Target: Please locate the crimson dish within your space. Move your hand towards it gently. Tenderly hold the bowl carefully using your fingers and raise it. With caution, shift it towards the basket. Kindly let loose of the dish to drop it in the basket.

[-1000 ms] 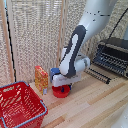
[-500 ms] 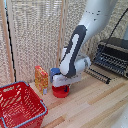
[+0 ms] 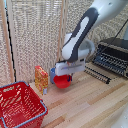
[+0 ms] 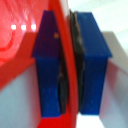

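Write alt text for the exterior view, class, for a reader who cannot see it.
A white robot arm's gripper holds a red bowl tilted just above a wooden table. A red wire basket sits at the exterior view's left, apart from the bowl, with an orange box standing between them. A black wire rack sits at the right.

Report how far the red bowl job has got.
Done: the gripper is shut on the crimson dish; in the wrist view the fingers clamp its rim. In hand: the dish appears raised off the table. Left: carrying it over the basket and releasing.
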Motion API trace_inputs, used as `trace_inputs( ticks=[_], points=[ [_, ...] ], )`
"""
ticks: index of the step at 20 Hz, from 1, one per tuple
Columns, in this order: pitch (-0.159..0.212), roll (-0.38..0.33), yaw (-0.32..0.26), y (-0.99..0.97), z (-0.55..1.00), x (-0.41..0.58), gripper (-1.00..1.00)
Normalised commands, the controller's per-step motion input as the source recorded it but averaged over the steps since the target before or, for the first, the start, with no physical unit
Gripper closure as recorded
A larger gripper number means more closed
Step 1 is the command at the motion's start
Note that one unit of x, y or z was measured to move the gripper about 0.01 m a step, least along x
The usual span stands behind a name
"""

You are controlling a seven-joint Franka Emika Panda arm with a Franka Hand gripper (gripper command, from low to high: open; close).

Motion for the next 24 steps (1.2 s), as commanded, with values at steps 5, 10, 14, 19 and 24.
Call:
trace_inputs(
  ticks=[5,10,14,19,24],
  points=[
    [0.075,0.06,0.016,-0.01,0.94,0.066,1.0],
    [0.089,0.103,0.0,0.4,0.77,0.007,1.0],
    [0.066,0.016,0.0,0.86,0.7,0.0,1.0],
    [0.062,-0.003,0.0,0.91,0.57,0.054,1.0],
    [0.054,-0.016,-0.01,0.93,0.23,0.215,1.0]
  ],
)
